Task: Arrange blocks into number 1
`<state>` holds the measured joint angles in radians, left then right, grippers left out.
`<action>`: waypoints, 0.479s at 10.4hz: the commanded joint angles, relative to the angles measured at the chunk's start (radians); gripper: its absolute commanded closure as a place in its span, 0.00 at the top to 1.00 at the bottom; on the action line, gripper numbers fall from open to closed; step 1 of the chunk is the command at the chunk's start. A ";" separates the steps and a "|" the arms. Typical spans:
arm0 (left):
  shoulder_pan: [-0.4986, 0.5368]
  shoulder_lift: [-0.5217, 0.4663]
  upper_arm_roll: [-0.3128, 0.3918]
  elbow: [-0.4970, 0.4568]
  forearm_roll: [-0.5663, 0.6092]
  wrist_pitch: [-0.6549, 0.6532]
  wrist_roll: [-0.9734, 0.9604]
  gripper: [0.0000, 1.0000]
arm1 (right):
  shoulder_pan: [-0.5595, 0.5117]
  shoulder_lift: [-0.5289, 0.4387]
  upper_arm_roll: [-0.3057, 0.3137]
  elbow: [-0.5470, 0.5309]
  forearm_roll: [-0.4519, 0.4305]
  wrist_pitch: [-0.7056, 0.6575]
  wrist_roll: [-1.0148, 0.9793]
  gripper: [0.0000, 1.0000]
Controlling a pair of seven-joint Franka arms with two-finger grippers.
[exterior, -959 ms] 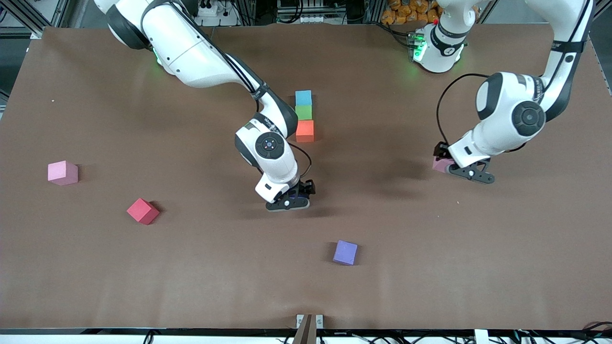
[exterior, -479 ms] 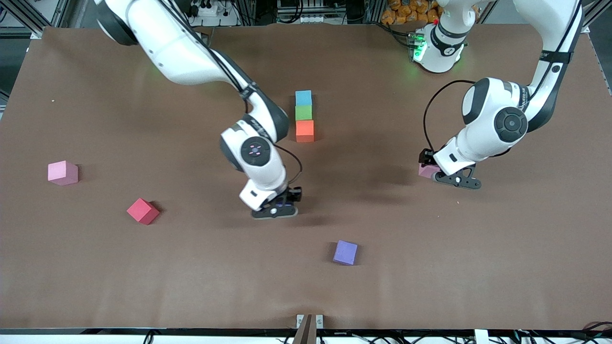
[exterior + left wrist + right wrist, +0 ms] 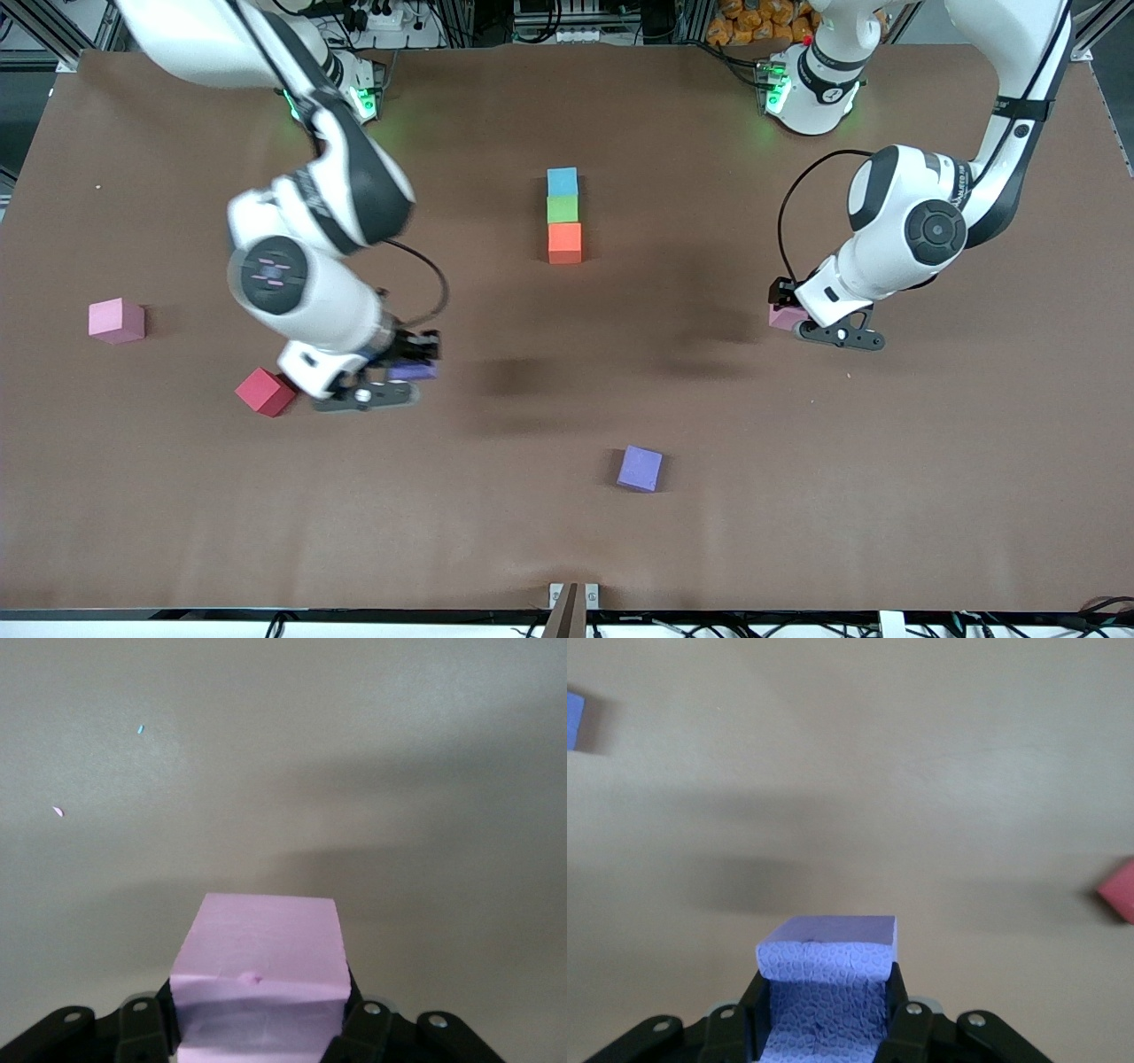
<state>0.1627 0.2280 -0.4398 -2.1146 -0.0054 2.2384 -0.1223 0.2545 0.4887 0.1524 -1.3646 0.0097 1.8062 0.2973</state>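
Observation:
Light blue [image 3: 562,181], green [image 3: 562,209] and orange [image 3: 564,242] blocks touch in a straight single-file line at mid-table. My right gripper [image 3: 400,377] is shut on a purple block [image 3: 413,370] over bare table beside the loose red block [image 3: 264,391]. In the right wrist view that purple block [image 3: 826,967] fills the jaws. My left gripper [image 3: 800,323] is shut on a pink block [image 3: 783,317] over the table toward the left arm's end. The left wrist view shows this pink block [image 3: 259,948] between the fingers.
A second purple block [image 3: 640,468] lies nearer the front camera than the line and also shows in the right wrist view [image 3: 572,719]. Another pink block [image 3: 115,320] rests toward the right arm's end. The red block [image 3: 1121,890] shows at the right wrist view's edge.
My right arm has swung from mid-table toward the right arm's end, carrying the purple block to beside the red one. My left gripper with the pink block has edged toward the middle.

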 commanded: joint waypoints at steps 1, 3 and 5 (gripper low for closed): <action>-0.058 0.043 0.000 0.054 -0.021 -0.022 -0.135 0.49 | -0.050 -0.145 -0.003 -0.077 0.041 -0.110 -0.091 0.00; -0.145 0.077 0.001 0.097 -0.021 -0.023 -0.326 0.49 | -0.061 -0.220 -0.106 -0.077 0.074 -0.181 -0.214 0.00; -0.221 0.112 0.000 0.125 -0.021 -0.022 -0.486 0.49 | -0.107 -0.231 -0.111 -0.053 0.092 -0.237 -0.222 0.00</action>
<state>-0.0123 0.3032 -0.4446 -2.0372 -0.0066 2.2383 -0.5155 0.1694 0.2893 0.0404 -1.3836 0.0723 1.5783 0.0975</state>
